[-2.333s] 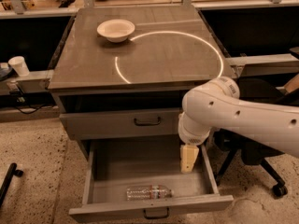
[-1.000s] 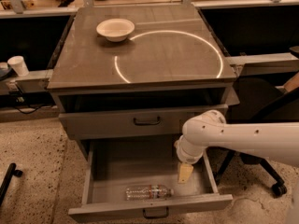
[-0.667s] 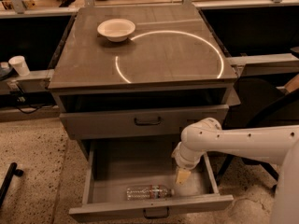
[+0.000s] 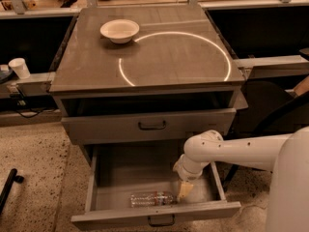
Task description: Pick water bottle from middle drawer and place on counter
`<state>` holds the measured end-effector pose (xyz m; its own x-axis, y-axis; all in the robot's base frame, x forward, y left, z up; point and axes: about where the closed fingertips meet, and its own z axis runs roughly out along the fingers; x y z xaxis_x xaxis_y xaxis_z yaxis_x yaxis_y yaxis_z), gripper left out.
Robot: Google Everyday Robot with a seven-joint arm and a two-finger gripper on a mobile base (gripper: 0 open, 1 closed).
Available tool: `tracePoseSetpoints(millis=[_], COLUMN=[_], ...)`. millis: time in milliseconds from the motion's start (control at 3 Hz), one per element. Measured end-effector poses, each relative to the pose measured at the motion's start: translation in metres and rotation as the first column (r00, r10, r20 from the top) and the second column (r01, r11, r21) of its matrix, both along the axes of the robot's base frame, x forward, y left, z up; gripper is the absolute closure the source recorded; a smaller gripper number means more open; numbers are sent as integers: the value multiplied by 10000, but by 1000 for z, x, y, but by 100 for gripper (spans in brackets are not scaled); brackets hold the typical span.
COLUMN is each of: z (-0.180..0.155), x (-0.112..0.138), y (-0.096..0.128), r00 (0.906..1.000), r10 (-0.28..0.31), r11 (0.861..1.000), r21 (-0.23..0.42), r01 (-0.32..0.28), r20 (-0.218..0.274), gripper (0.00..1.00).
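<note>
The water bottle [image 4: 152, 198] lies on its side near the front of the open middle drawer [image 4: 104, 187], a clear ribbed bottle. My gripper [image 4: 184, 191] hangs from the white arm [image 4: 231, 151] down inside the drawer, at the bottle's right end, close to or touching its cap end. The counter [image 4: 178, 57] is the grey-brown cabinet top above, with a thin bright ring of light on it.
A white bowl [image 4: 119, 30] sits at the counter's back left. A taller-fronted drawer [image 4: 149, 124] with a dark handle is just above the open one, slightly pulled out. A white cup [image 4: 19, 67] stands on a ledge at the left. A dark chair is at the right.
My arm has lowered, bringing the gripper down to the bottle's right end. The bottle has not moved.
</note>
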<state>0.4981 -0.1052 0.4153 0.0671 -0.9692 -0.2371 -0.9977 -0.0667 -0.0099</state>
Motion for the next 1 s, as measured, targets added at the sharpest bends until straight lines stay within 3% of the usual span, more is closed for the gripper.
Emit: tracePoseSetpoints(millis=[667,1000], z=[-29,-41], x=[-18,-25], y=[15,20], r00=[9963,9940], r10=[269,359], r11=[9968,9940], r21=[767,1067], r01=[-207,-248], r20=[-811,-1035], gripper=[31,38])
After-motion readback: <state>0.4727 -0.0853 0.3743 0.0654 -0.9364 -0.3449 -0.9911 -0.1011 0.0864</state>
